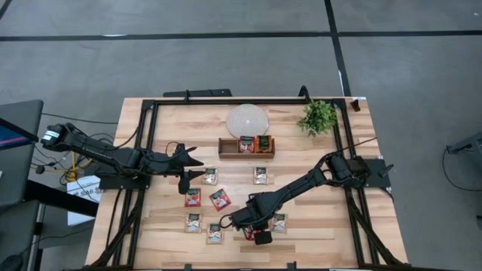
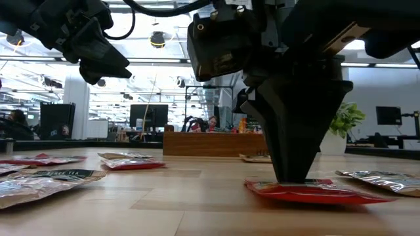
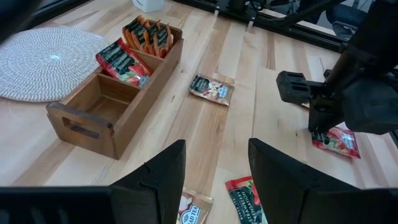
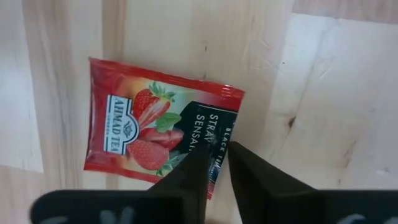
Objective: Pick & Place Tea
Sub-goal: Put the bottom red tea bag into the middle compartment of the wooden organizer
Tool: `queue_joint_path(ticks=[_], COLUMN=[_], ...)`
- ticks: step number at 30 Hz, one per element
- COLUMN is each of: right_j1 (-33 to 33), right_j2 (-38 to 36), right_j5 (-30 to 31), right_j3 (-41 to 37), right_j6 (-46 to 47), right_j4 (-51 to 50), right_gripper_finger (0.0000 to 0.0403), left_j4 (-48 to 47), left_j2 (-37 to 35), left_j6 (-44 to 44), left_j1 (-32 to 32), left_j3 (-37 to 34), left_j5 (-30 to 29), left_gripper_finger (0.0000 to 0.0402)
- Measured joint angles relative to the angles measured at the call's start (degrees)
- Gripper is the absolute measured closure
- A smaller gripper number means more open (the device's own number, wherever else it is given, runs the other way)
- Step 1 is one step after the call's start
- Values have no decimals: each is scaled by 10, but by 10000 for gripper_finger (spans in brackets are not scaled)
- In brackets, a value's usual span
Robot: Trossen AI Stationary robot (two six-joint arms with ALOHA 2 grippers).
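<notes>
The right hand (image 1: 261,236) is down near the front edge of the wooden table (image 1: 316,226), with bare planks to its right. Its two dark fingers (image 4: 193,171) stand nearly closed, pinching the edge of a red strawberry tea sachet (image 4: 155,134) that lies flat on the wood. The packet is glossy, square and slightly crinkled. Just beside it lies a silvery sachet (image 1: 279,222). More sachets (image 1: 193,197) are scattered across the left half of the table. The left hand (image 1: 184,167) hovers above the table's left side, fingers partly open, holding nothing. Behind them, the wooden three-compartment tray (image 3: 93,112) holds upright sachets next to a round woven mat (image 1: 248,120).
</notes>
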Motion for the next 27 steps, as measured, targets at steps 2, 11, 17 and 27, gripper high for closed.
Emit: queue_joint_path(ticks=[2, 11, 17, 27], right_j1=[-1, -12, -11, -21], right_j2=[0, 0, -17, -74], right_j5=[2, 11, 59, 238], right_j3=[0, -1, 0, 65], right_j6=[0, 5, 0, -25], right_j4=[0, -7, -34, -171], right_gripper_finger=[365, 397, 402, 402], left_j4=[0, 0, 0, 2], left_j2=[0, 0, 0, 0], left_j6=[0, 0, 0, 2], left_j1=[0, 0, 0, 0], left_j3=[0, 0, 0, 0], left_j5=[0, 0, 0, -1], left_gripper_finger=[234, 234, 234, 234])
